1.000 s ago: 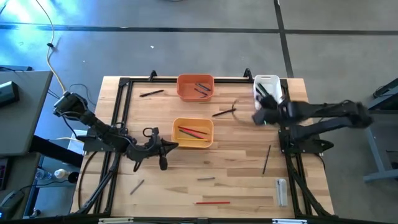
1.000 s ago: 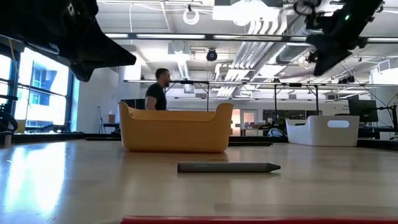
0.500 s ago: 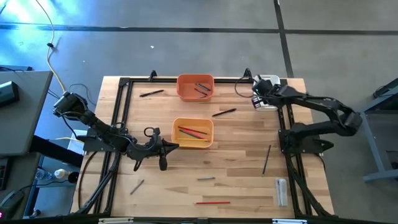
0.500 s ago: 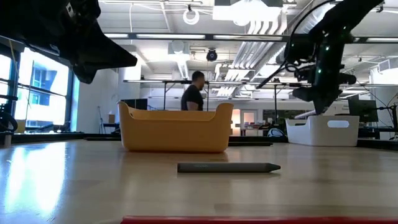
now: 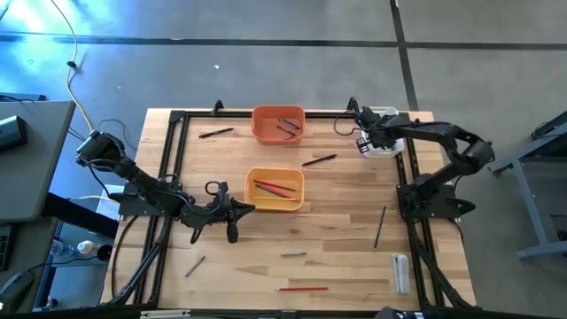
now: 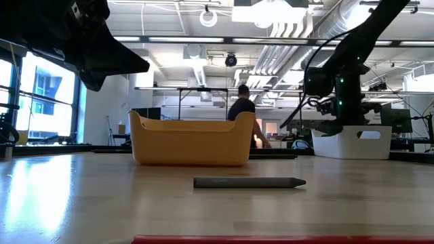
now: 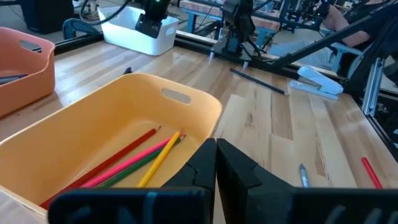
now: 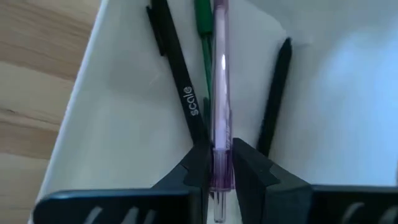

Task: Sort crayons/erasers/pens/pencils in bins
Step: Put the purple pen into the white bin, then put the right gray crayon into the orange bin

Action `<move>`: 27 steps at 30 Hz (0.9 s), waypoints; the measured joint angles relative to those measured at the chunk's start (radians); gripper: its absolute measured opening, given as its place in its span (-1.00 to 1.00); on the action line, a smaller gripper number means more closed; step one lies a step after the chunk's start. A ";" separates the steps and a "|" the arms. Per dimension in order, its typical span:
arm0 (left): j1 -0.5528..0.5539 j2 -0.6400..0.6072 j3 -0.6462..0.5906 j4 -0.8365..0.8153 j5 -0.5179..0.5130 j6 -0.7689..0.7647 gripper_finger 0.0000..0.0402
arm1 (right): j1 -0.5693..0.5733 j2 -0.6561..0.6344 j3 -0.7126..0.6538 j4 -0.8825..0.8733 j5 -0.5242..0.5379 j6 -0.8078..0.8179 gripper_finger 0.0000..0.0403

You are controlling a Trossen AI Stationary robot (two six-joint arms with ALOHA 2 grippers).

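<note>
My right gripper (image 5: 368, 140) is down in the narrow white bin (image 5: 386, 118) at the far right and is shut on a clear pink pen (image 8: 219, 93). Two black pens (image 8: 180, 81) and a green one (image 8: 202, 37) lie on the bin's floor. My left gripper (image 5: 232, 213) is shut and empty, waiting beside the near left corner of the yellow-orange bin (image 5: 275, 206), which holds red, pink, green and yellow pencils (image 7: 134, 163). The orange bin (image 5: 278, 135) at the far edge holds several sticks. My right gripper pinches the pink pen near one end (image 8: 219, 163) between its two fingers. The fingers point down into the white bin and lie along the pen, which runs on past the fingertips over the pens in the bin. Whether its far end touches them I cannot tell.
Loose sticks lie on the wooden table: black ones (image 5: 216, 132) (image 5: 319, 160), a dark pencil (image 5: 380, 227), grey ones (image 5: 293, 254) (image 5: 195, 265) and a red one (image 5: 302, 288) near the front edge. A white stapler (image 5: 400, 271) lies at the near right. A person walks behind the table (image 6: 242, 112).
My right gripper has gone from beside the white bin's near end toward the table's far edge and down into the bin, carrying the pink pen.
</note>
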 joint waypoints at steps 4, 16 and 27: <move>0.000 0.000 0.000 0.000 0.002 0.000 -1.00 | -0.003 0.012 0.002 0.014 -0.013 -0.001 -0.77; 0.000 0.000 0.000 -0.001 0.024 0.007 -1.00 | 0.004 -0.060 0.060 -0.022 0.008 -0.075 -0.40; 0.000 0.000 0.000 -0.027 0.052 0.026 -1.00 | 0.278 -0.401 0.078 -0.110 -0.100 -0.205 -0.83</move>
